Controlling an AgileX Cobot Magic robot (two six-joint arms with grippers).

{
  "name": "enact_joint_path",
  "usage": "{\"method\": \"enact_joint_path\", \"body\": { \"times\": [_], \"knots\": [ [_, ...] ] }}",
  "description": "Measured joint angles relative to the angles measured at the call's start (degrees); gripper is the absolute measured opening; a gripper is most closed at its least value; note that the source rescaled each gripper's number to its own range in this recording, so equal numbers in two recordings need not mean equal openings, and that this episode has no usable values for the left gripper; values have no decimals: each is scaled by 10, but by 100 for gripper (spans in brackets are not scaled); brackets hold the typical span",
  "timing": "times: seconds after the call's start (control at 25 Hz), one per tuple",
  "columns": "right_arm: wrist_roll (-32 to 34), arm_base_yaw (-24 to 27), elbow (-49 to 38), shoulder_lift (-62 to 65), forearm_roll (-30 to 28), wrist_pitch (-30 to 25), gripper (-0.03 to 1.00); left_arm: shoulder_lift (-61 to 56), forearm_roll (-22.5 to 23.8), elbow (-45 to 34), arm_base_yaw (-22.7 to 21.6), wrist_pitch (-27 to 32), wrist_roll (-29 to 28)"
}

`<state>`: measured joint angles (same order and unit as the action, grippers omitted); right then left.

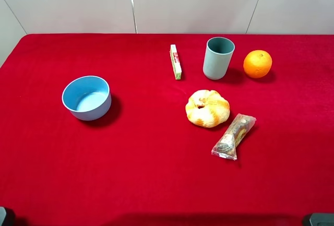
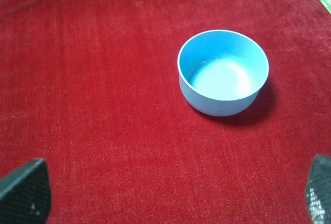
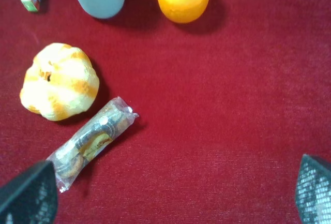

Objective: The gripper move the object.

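The orange (image 1: 257,63) sits at the far right of the red surface (image 1: 156,174), just beside the cup (image 1: 218,58). The right gripper (image 3: 165,193) hangs wide open and empty, well short of it. Round fruit may roll from a skewed pinch (or knock the cup).

A bench (image 1: 156,184) under a red cloth stands against a pale panelled wall (image 1: 193,1), evenly lit.

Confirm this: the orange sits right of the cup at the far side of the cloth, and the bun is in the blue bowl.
Wrong about the bun: the high view shows it on the cloth, nearer than the cup. The bowl holds nothing. The orange is right of the cup.
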<state>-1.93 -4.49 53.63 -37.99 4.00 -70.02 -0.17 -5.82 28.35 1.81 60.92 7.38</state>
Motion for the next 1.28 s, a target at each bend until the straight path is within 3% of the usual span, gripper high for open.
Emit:
{"method": "enact_joint_path", "body": {
  "times": [0.56, 0.68, 0.96, 1.28],
  "knots": [
    [0, -1, -140, 220, -5, 4, 99, 0, 0, 0, 0, 0, 0],
    [0, 3, -173, 254, -5, 30, 99, 0, 0, 0, 0, 0, 0],
    [2, 66, -243, 338, -5, 106, 99, 0, 0, 0, 0, 0, 0],
    [2, 74, -250, 384, -6, 115, 99, 0, 0, 0, 0, 0, 0]
  ]
}}
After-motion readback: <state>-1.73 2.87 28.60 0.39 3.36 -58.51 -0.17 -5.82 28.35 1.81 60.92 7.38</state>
